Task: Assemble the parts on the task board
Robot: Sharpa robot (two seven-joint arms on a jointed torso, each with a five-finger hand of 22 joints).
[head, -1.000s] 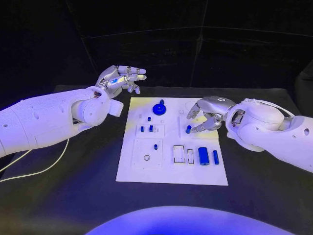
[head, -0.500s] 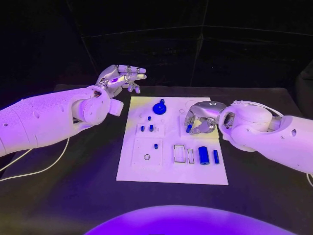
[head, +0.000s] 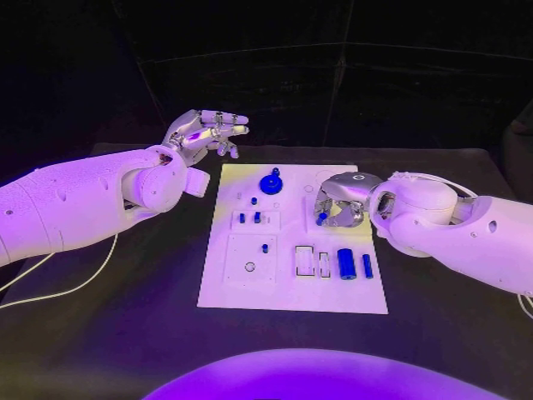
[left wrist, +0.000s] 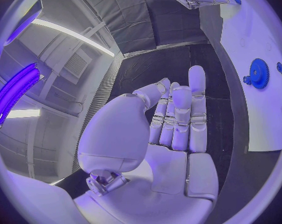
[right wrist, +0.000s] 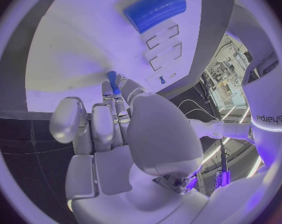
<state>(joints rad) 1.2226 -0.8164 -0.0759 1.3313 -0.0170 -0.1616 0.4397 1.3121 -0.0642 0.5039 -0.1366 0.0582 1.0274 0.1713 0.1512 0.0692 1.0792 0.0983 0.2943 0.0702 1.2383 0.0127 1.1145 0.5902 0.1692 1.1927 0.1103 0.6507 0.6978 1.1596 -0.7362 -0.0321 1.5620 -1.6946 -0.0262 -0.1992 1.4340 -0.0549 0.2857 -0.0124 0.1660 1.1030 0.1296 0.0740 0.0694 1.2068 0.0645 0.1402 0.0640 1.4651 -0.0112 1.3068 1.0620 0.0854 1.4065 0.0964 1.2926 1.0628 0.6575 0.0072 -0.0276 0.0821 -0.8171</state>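
Right robot hand: mine, low over the task board, on the board's side toward my right arm. Fingers curled in, pinching a small blue peg between thumb and fingertips; in the head view the peg's blue shows just under the fingers.
Left robot hand: mine, raised off the board past its far corner on my left-arm side, well apart from the right robot hand. Released, holds nothing, fingers partly bent and close side by side.
Task board: white plate lying flat on the black bench, between my two arms.
Blue gear: on the board, near my right robot hand, on the side toward my left robot hand.
Large blue cylinder: lying on the board, nearer my body than the right robot hand.
Slim blue pin: just beside the cylinder, apart from it.
Small blue pegs: standing in the board beside the right robot hand, toward my left arm.
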